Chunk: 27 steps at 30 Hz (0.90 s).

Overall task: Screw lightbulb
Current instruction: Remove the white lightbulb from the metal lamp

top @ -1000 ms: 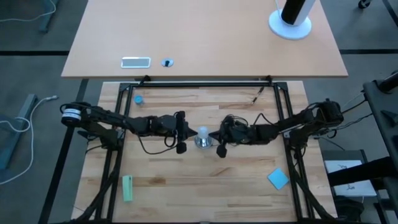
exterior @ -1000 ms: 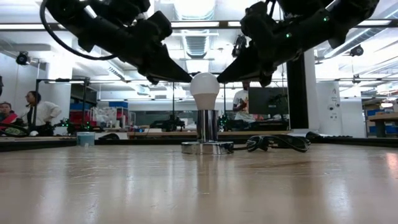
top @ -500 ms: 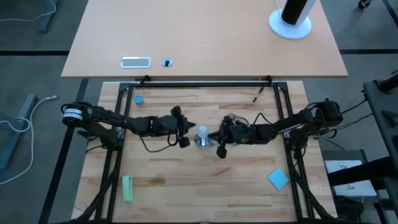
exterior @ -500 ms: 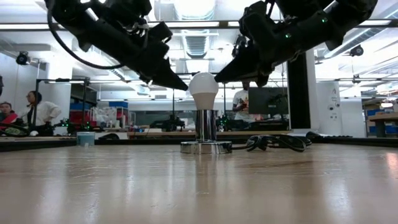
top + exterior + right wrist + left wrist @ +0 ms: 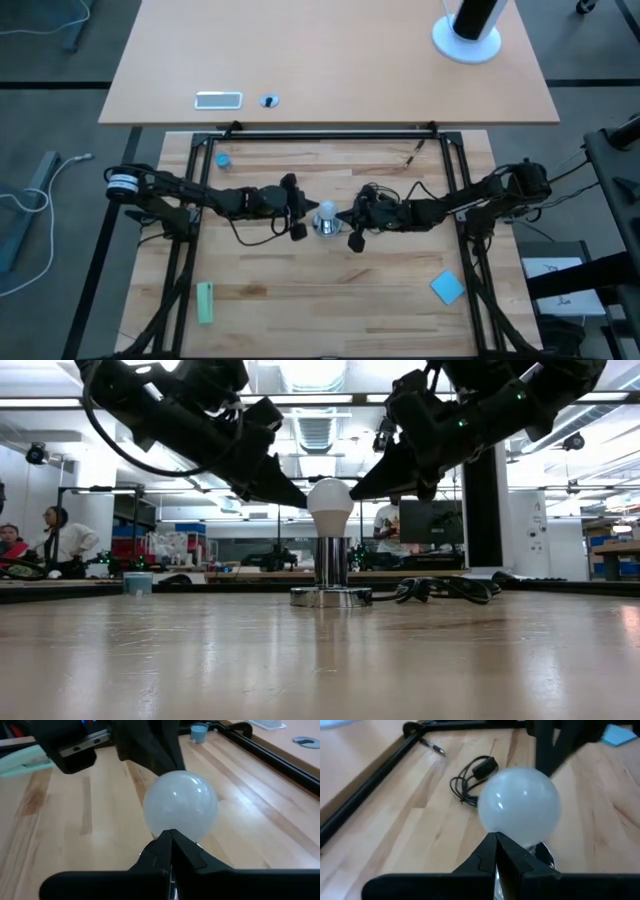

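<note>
The lightbulb [image 5: 330,505] stands upright at the table's middle, its base in the shiny silver socket [image 5: 331,565]; from above it is the white lightbulb [image 5: 326,212]. My left gripper [image 5: 303,506] is shut and slants down to the bulb's left side. My right gripper [image 5: 353,496] is also shut and slants down to its right side. Each wrist view shows the round head of the lightbulb [image 5: 520,805] [image 5: 180,805] just past that arm's closed fingertips. My left gripper sets its shut fingertips [image 5: 496,840] against the left side of the bulb's round head [image 5: 311,507], slanting down from the table's left. The bulb stays upright in the socket. My right gripper sets its shut fingertips [image 5: 170,836] against the head's right side [image 5: 348,498], slanting down from the table's right.
The socket's black cord [image 5: 440,590] lies coiled beyond and to the right of it. A pen [image 5: 412,152] and a blue cap [image 5: 222,159] lie near the far rail, a green clip [image 5: 205,302] near left, a blue pad [image 5: 448,287] near right. Black frame rails [image 5: 320,135] border the wood.
My left gripper has swivelled a little at the wrist, and its tip has sunk slightly along the bulb's left side. The bulb has stayed upright in the socket.
</note>
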### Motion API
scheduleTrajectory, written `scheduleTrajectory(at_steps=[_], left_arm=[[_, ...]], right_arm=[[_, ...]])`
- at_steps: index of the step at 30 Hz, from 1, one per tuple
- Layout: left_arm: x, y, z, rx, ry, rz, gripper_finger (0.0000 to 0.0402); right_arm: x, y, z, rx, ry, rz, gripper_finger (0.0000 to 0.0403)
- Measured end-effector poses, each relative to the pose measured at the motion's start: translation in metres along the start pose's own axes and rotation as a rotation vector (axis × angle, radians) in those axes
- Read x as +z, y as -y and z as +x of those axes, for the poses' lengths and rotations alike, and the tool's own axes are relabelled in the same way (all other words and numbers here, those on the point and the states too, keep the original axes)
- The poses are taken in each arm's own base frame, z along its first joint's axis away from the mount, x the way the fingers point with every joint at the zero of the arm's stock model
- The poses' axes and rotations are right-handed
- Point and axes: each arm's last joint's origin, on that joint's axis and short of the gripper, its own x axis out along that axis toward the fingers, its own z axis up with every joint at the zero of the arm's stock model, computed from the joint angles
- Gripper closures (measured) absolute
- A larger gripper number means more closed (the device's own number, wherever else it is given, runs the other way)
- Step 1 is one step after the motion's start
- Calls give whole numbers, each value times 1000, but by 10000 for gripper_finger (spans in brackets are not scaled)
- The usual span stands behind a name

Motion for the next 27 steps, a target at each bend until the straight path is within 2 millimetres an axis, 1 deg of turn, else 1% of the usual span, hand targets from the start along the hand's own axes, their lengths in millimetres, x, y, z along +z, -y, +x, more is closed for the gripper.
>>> scheduleTrajectory(at_steps=[9,11,13,16,19,23,27], left_arm=[[-7,1,-10,-69,-127,-44,401],[-8,0,-12,-62,-140,-53,401],[-9,0,-12,-51,-151,-51,401],[-5,-2,-12,6,-113,-44,401],[-1,-5,-10,97,-63,-17,401],[6,-4,-5,88,31,34,401],[5,-4,-4,83,31,29,401]], right_arm=[[0,3,-1,-54,5,4,403],[0,2,-2,-46,-4,3,403],[1,1,-3,0,-13,5,403],[4,-2,-3,88,4,12,403],[9,-3,-3,106,53,16,403],[11,-3,-1,108,86,5,403],[11,-3,-1,108,86,2,403]])
